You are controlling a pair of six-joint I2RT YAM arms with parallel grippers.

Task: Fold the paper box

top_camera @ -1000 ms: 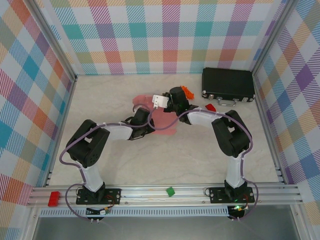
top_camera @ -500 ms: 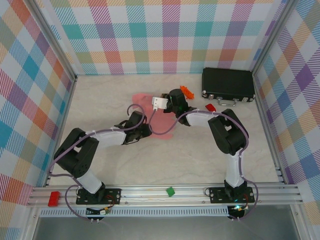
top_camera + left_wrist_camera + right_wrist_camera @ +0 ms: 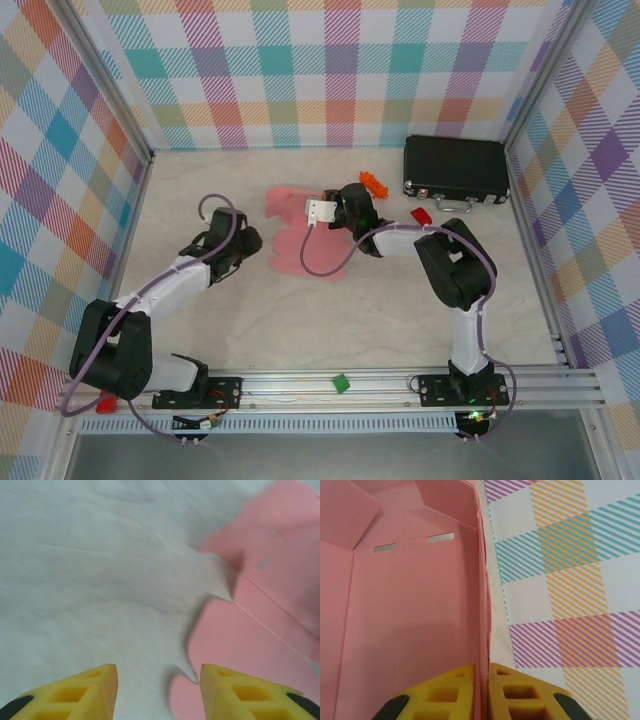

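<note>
Two robot arms work at a pink paper box (image 3: 312, 250) lying partly folded near the middle of the tabletop (image 3: 400, 300).
The right hand (image 3: 482, 674) is clenched on an upright pink side wall of the box, pinching the thin card between its fingers. The left hand (image 3: 159, 672) is released, its yellow fingers apart and grasping nothing, low over bare tabletop just beside the sheet's notched left edge. A black case (image 3: 455, 170) sits at the back right, well apart.

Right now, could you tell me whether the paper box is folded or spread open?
Mostly spread: the paper box lies open with flaps out; the right pincer pinches one edge.
</note>
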